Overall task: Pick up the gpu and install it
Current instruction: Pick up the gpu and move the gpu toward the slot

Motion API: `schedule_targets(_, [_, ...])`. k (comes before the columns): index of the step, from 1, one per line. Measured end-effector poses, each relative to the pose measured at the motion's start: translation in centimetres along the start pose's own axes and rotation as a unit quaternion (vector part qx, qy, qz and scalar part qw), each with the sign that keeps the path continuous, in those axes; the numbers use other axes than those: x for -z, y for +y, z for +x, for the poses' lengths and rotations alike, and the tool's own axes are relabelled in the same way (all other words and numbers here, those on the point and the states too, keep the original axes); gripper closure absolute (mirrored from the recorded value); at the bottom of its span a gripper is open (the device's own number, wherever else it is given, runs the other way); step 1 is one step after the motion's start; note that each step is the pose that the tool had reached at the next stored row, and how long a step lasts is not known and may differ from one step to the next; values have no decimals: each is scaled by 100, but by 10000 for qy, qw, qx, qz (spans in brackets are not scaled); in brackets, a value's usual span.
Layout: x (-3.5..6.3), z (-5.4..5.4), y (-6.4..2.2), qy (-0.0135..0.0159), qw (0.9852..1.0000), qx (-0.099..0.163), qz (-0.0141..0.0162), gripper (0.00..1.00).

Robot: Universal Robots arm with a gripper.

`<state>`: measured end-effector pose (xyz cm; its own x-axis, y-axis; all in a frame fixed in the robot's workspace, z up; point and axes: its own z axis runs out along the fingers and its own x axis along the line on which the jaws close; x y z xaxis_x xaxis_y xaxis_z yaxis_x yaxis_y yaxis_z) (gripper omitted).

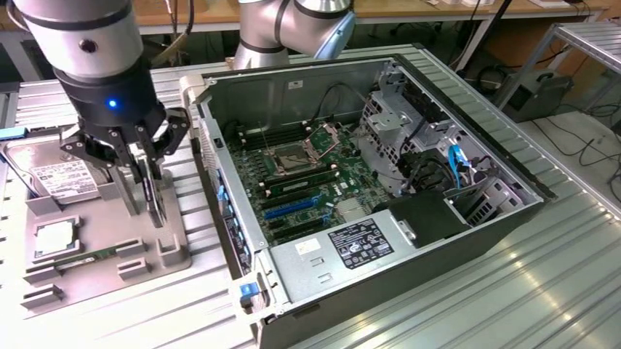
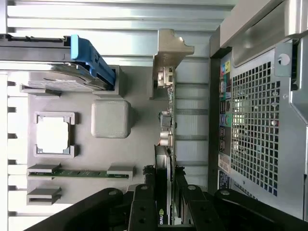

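Firmly, the end effector (image 2: 164, 199) grips the gpu (image 2: 163, 163), a slim dark card standing on edge, its small nvidia logo readable.

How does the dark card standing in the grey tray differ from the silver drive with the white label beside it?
The gpu stands on its thin edge in the tray; the hard drive lies flat. The gpu is dark; the hard drive is silver with a white label. The arm hangs over the gpu, not the hard drive. Both sit in the same grey tray.
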<state>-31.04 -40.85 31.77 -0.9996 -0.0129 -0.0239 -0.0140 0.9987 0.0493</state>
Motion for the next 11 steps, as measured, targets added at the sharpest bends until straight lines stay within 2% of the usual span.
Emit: schedule_targets(11, [507, -37, -10, 0, 10000, -1, -12, 74])
